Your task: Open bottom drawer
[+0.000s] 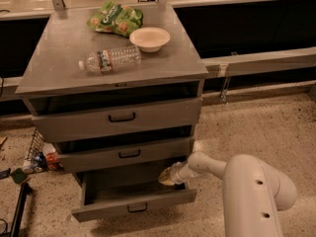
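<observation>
The bottom drawer point(133, 204) is the lowest of three grey drawers, with a small black pull handle point(137, 209). It stands pulled out well past the middle drawer point(126, 154), its inside open to view. My gripper point(168, 176) is at the end of the white arm point(247, 186), reaching in over the drawer's right inner side, just behind its front panel. It is apart from the black handle.
The top drawer point(118, 117) is slightly ajar. On the cabinet top point(59, 68) lie a plastic water bottle point(109, 59), a white bowl point(149, 38) and a green chip bag point(115, 18). A wire basket with clutter point(37, 154) stands on the floor at the left.
</observation>
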`<action>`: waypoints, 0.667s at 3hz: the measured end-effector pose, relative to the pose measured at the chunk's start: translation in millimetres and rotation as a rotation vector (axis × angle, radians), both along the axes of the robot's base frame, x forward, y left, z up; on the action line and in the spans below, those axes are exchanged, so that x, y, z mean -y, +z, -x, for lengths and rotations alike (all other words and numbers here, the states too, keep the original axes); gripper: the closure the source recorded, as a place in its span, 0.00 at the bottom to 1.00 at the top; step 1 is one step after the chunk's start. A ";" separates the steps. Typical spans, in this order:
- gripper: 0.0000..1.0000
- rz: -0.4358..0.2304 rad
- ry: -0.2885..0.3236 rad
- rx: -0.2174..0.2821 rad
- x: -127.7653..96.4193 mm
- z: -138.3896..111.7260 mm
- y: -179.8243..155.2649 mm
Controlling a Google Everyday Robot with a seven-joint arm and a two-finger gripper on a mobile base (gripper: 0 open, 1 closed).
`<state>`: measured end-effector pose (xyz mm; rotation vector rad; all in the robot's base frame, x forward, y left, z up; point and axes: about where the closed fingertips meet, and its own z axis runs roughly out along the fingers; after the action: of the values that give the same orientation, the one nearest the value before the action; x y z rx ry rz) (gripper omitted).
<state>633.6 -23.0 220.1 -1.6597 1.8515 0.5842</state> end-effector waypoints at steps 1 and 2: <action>1.00 -0.034 0.022 -0.022 -8.4 2.4 -34.7; 1.00 -0.053 0.060 -0.067 -14.9 14.4 -63.9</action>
<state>619.2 -8.2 156.2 -1.6849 1.8214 0.7162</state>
